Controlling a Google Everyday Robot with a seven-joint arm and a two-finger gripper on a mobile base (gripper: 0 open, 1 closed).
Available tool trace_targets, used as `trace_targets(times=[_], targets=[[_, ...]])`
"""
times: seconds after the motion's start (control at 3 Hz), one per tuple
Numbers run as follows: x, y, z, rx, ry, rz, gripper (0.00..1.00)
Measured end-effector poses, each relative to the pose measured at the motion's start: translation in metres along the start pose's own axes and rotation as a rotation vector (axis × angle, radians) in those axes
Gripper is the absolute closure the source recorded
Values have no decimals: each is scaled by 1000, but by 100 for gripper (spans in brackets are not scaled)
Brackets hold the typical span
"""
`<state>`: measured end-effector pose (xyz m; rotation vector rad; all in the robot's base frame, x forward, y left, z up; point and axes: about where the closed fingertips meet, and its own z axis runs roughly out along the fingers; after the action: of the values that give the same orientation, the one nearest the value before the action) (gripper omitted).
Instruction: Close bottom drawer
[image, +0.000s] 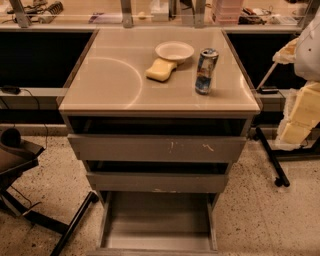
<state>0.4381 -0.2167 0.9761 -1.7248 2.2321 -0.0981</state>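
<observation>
The bottom drawer (157, 222) is the narrowest of three grey drawers and stands pulled far out toward me. Its flat floor and thin side walls show, and its plain front lies at the bottom edge of the view. Nothing lies in it. My arm shows pale at the right edge. My gripper (285, 51) is up beside the cabinet top's right side, well above and to the right of the bottom drawer, touching nothing.
The top drawer (157, 148) with white scratches and the middle drawer (157, 182) are each slightly out. On the cabinet top (105, 75) are a white bowl (174, 50), a yellow sponge (160, 69) and a can (206, 71). A black chair base (30, 200) stands at left, a black stand (272, 160) at right.
</observation>
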Motion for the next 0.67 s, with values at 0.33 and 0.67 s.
trace_targets(times=[0.33, 0.67], targets=[[0, 0, 0, 0, 0, 0, 0], [9, 13, 12, 4, -13, -3, 0]])
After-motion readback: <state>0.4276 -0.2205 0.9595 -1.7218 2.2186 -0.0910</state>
